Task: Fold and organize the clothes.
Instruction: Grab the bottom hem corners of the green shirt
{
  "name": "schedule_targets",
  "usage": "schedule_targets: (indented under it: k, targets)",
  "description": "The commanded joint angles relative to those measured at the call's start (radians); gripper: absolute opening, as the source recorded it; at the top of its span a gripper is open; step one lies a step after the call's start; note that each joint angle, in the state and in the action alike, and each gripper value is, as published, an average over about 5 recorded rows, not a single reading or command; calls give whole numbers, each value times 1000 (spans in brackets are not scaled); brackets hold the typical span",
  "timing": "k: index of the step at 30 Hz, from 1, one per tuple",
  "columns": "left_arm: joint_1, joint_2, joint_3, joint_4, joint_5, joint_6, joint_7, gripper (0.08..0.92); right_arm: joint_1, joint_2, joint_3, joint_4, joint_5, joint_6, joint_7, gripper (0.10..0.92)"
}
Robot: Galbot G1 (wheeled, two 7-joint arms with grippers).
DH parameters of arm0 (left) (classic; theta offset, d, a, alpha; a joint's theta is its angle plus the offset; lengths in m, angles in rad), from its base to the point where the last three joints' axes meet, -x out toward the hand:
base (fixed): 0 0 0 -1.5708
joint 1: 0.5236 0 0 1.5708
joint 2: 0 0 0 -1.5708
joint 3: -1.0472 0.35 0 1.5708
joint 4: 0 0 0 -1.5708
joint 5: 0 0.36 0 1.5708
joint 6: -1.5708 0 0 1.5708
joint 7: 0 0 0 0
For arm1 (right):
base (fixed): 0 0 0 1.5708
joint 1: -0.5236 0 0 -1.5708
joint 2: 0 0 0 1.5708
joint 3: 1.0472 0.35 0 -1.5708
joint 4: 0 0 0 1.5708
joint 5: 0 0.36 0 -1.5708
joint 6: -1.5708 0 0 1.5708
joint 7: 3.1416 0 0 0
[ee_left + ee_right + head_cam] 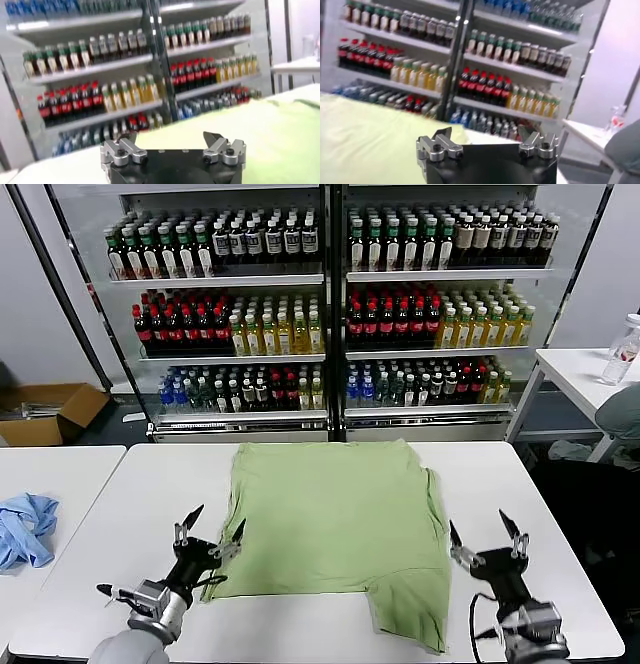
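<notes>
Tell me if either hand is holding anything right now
Nothing is held. The left hand and right hand are both open, beside the green shirt.

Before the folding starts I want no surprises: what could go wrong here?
The green shirt lies partly folded; its lower right flap nears the table's front edge and could slide off if tugged. The left gripper, open at the hem, may pinch only one layer. The right gripper stands off the cloth, so pulls could be uneven.

Green shirt [335, 519] flat on table [130, 504]
</notes>
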Motion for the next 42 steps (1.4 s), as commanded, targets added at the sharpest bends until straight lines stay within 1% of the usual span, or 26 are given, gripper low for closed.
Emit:
schedule_targets:
  k: [1, 7, 16, 22, 25, 27, 31, 36, 42]
  targets:
    - [168, 85, -25, -109, -96, 258, -111, 823, -153, -18, -5, 46, 8, -3, 12, 822]
    - [142, 78, -15, -45, -113, 295, -118, 823, -146, -9, -48, -2, 20, 1, 26, 823]
    - [130, 71, -18, -29, -141, 293, -105, 823, -109, 12, -141, -69, 14, 22, 54, 823]
    - [107, 56, -17, 21, -161, 292, -90, 823, -79, 16, -159, -89, 38, 22, 62, 814]
    - [103, 48, -12, 39, -169, 285, -87, 815, -68, 12, -164, -102, 70, 14, 71, 758]
    - [101, 43, -10, 46, -173, 280, -86, 783, -62, 11, -167, -110, 88, 11, 78, 699]
    - [99, 35, -7, 47, -178, 274, -83, 681, -60, 12, -169, -109, 115, 5, 83, 587]
    - [102, 28, 3, 44, -177, 271, -82, 508, -50, 11, -174, -115, 134, -6, 79, 440]
    - [97, 11, 15, 32, -176, 255, -77, 335, -32, 8, -160, -115, 161, -6, 69, 266]
